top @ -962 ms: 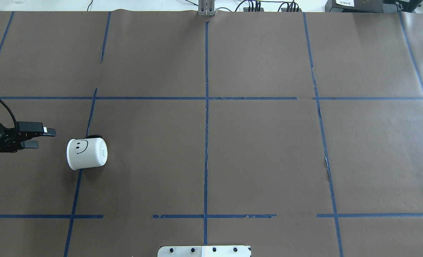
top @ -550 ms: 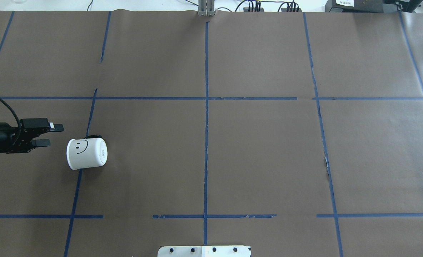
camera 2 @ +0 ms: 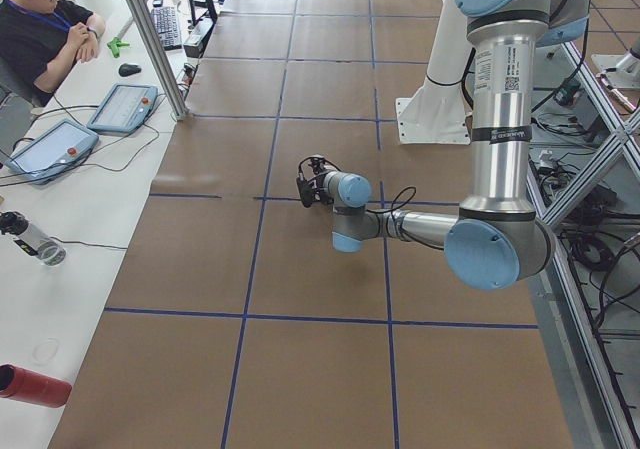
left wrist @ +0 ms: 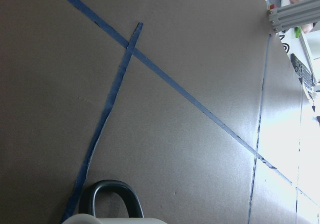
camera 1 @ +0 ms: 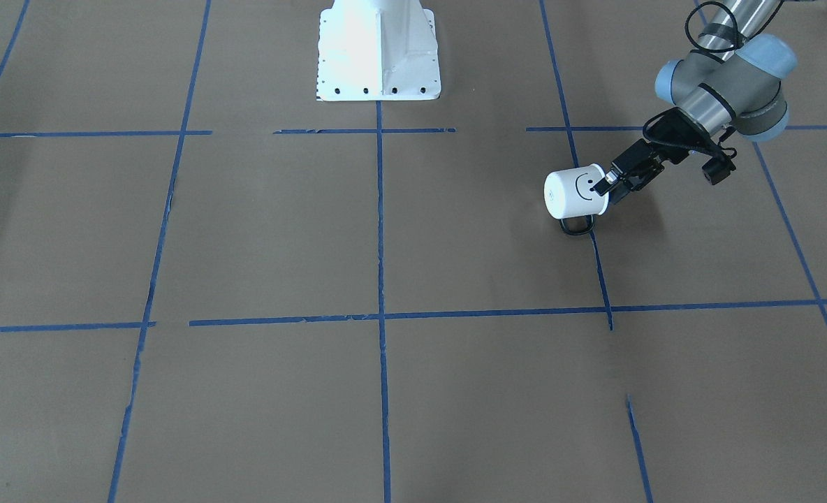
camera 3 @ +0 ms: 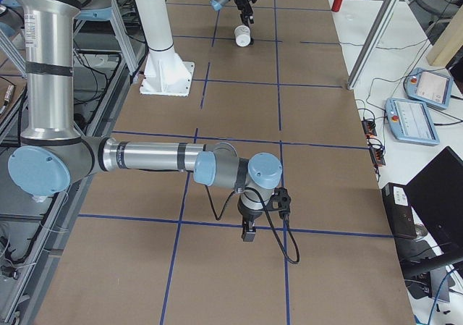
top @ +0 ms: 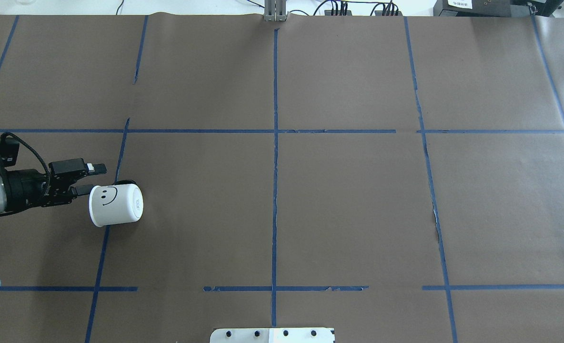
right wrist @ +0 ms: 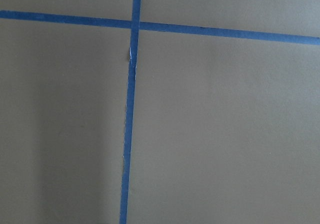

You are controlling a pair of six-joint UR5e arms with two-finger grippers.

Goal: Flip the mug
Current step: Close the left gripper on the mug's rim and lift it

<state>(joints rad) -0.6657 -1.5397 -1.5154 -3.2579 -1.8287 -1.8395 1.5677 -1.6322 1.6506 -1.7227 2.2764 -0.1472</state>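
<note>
The white mug (top: pixel 115 205) with a black smiley face appears to lie on its side on the brown table at the left. Its open rim points at my left arm and its base points at the table's middle. Its black handle (camera 1: pixel 576 226) rests on the table on the far side and shows at the bottom left of the left wrist view (left wrist: pixel 111 199). My left gripper (top: pixel 91 178) is open and empty, with its fingertips right at the mug's rim; one fingertip (camera 1: pixel 603 184) overlaps the mug's edge. My right gripper (camera 3: pixel 248 232) shows only in the exterior right view, low over bare table; it is empty, and I cannot tell whether it is open.
The white robot base plate (top: pixel 272 335) sits at the near middle edge. Blue tape lines (top: pixel 275 143) divide the brown paper into squares. A side bench with tablets (camera 2: pixel 120 107) and a seated person (camera 2: pixel 40 19) runs along the far edge.
My left gripper has moved right toward the mug, from a clear gap to its fingertips at the rim. The mug has not moved.
</note>
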